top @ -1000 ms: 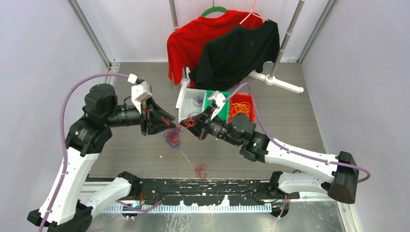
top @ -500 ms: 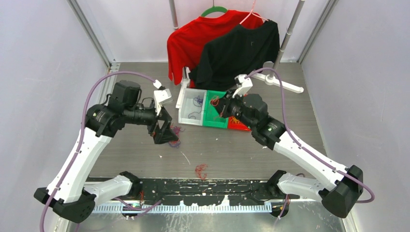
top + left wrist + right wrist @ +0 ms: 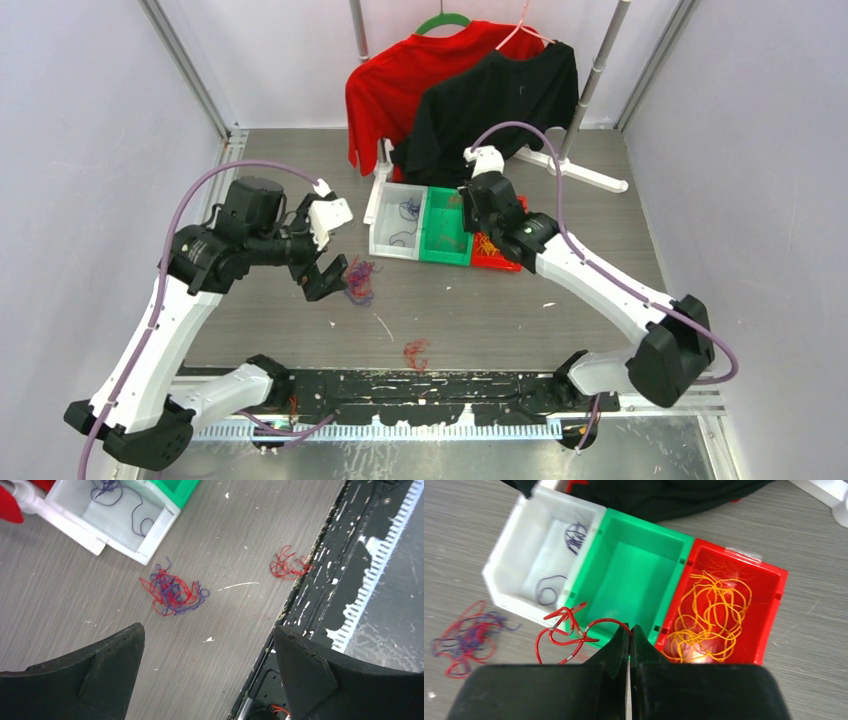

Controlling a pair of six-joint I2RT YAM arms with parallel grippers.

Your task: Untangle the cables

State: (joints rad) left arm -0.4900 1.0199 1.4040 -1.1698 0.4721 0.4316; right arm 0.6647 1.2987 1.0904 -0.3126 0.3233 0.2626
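From above, my left claw [image 3: 335,276] hung with its jaws spread wide, just beside a red and purple tangle [image 3: 358,280] of cables on the grey table [image 3: 600,230], while a small red bunch [image 3: 415,353] lay nearer my bases. My right claw [image 3: 470,208] reached over three bins in a row: the white bin [image 3: 385,246], the green bin [image 3: 446,254] and the red bin [image 3: 500,263], with a red shirt [image 3: 385,90] and a black shirt [image 3: 490,110] hanging behind. Through my left wrist camera, the left claw [image 3: 207,632] gaped and held nothing; the tangle [image 3: 172,591] lay on the table ahead, apart from both fingers, and purple cables [image 3: 132,517] sat in the white bin [image 3: 145,555]. Through my right wrist camera, the right claw [image 3: 629,632] was pinched tight on one end of a looping red cable [image 3: 566,630] (it dangled over the green bin's near-left corner), and yellow-orange cables [image 3: 711,615] filled the red bin [image 3: 734,555].
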